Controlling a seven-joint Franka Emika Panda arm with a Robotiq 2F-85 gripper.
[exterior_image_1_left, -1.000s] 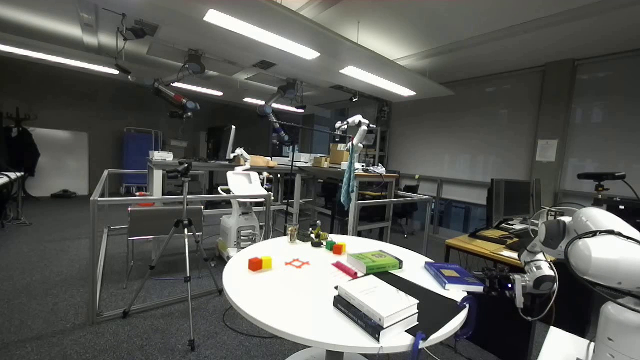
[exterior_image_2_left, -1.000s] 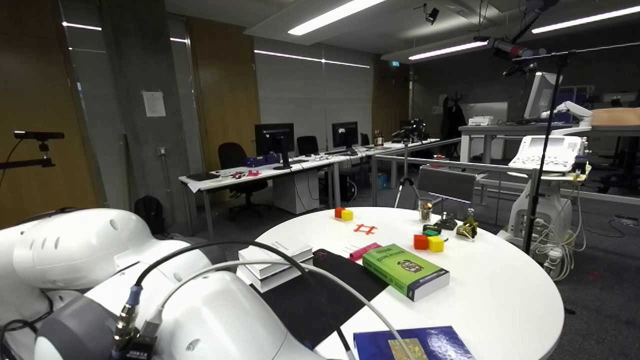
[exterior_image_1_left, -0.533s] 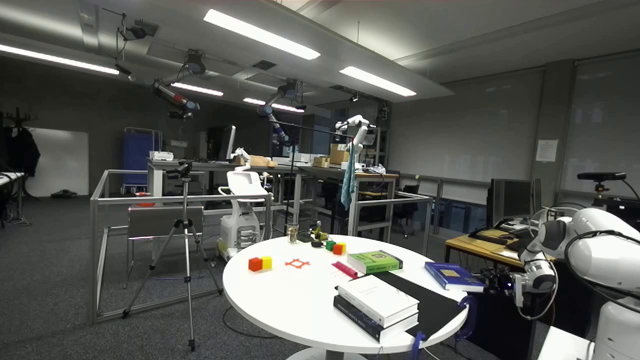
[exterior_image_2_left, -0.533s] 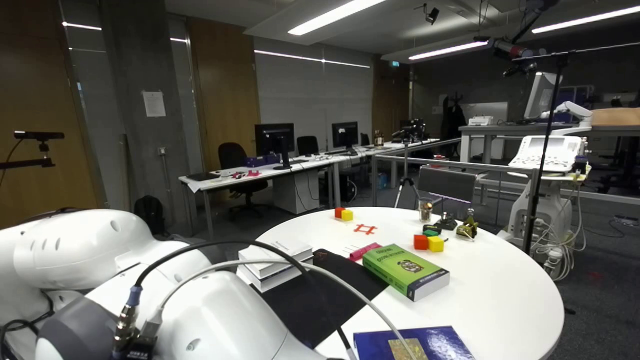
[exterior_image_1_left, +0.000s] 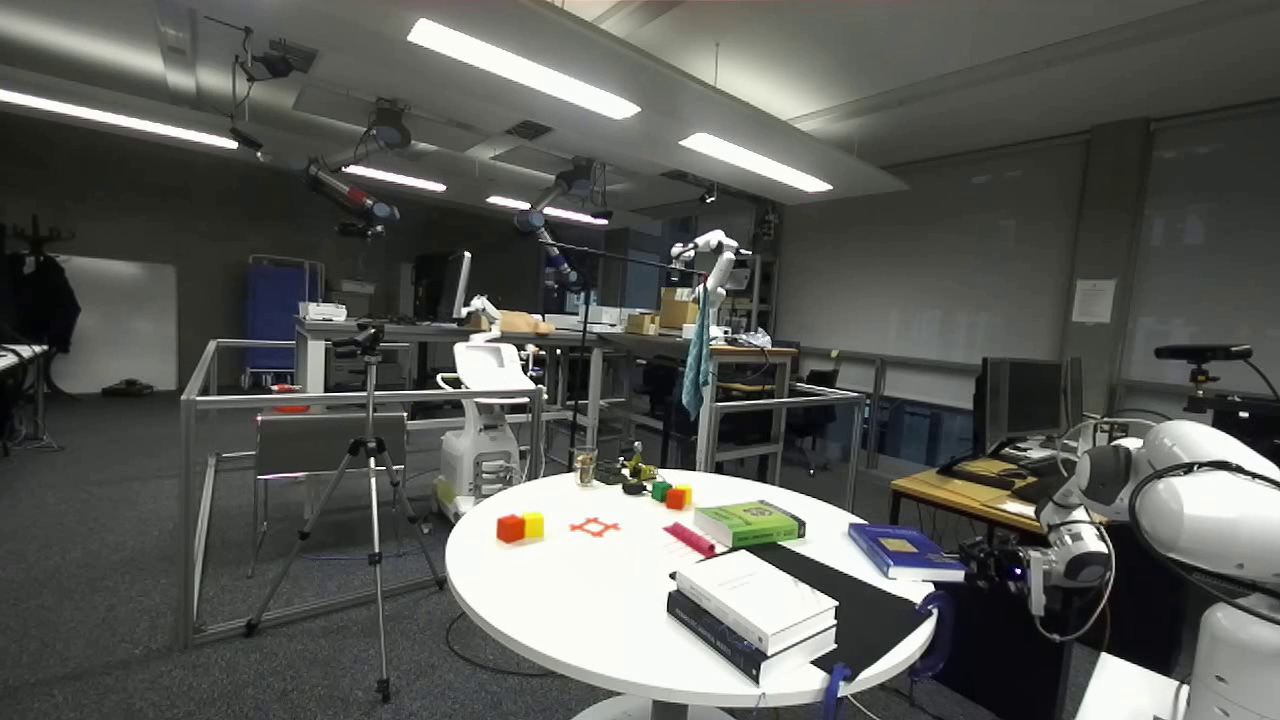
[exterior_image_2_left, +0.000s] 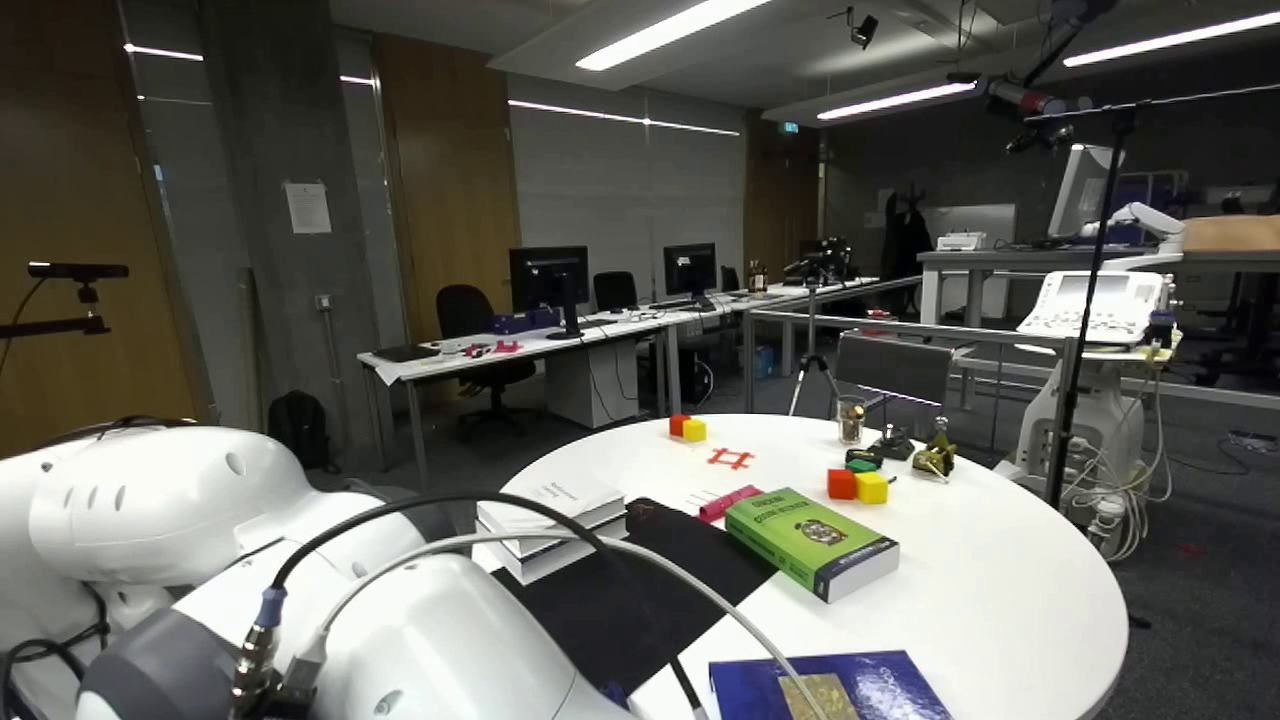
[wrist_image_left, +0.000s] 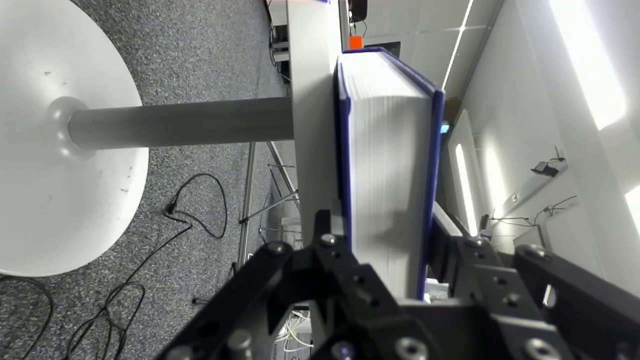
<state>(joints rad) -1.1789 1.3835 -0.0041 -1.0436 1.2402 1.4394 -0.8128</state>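
Observation:
A thick blue hardcover book (exterior_image_1_left: 905, 552) lies flat at the rim of the round white table (exterior_image_1_left: 560, 610). In the wrist view the pale page block of the book (wrist_image_left: 387, 150) faces the camera, between two blue covers. My gripper (wrist_image_left: 385, 225) has one finger against each cover, so it is shut on the book's near end. The finger on the lower cover sits close to the table edge. In an exterior view the black gripper (exterior_image_1_left: 970, 562) meets the book from the right. Only part of the blue book (exterior_image_2_left: 830, 685) shows in an exterior view, where the gripper is out of frame.
A green book (exterior_image_1_left: 750, 524) lies beside the blue one. Two stacked books (exterior_image_1_left: 755, 605) rest on a black mat (exterior_image_1_left: 850, 600). Farther across are a pink roll (exterior_image_1_left: 692, 538), coloured cubes (exterior_image_1_left: 520, 527), an orange frame (exterior_image_1_left: 595, 526) and a glass jar (exterior_image_1_left: 585, 466).
The gripper has closed on the blue book. The book has shifted very slightly with it, and the arm has moved a little. Other things on the table stay put.

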